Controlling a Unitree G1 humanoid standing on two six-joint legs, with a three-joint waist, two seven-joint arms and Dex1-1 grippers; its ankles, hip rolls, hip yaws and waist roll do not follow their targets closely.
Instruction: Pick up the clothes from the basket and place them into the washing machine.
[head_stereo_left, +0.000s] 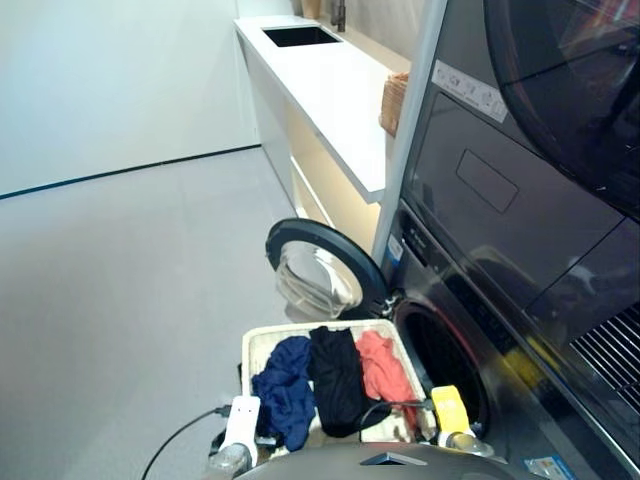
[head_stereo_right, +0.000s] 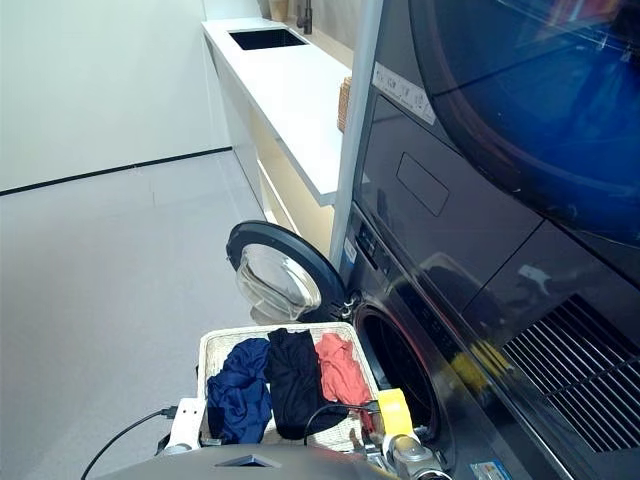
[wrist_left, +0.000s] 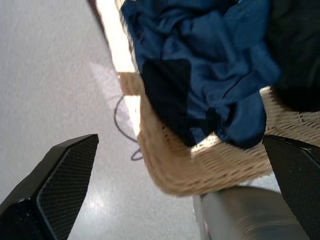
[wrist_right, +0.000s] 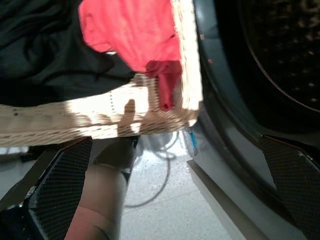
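Note:
The cream woven basket sits raised off the floor in front of the washing machine. Side by side in it lie the navy garment, the black garment and the coral red garment. The machine's porthole door is swung wide open and the drum mouth is dark, with no cloth visible inside. My left gripper is open, hovering over the basket's near corner below the navy garment. My right gripper is open above the basket's other near corner, by the coral garment and the drum.
A dark stacked unit with a tinted round door sits above the washer. A white counter with a sink and a small brown wicker basket runs along the far side. A black cable trails on the grey floor.

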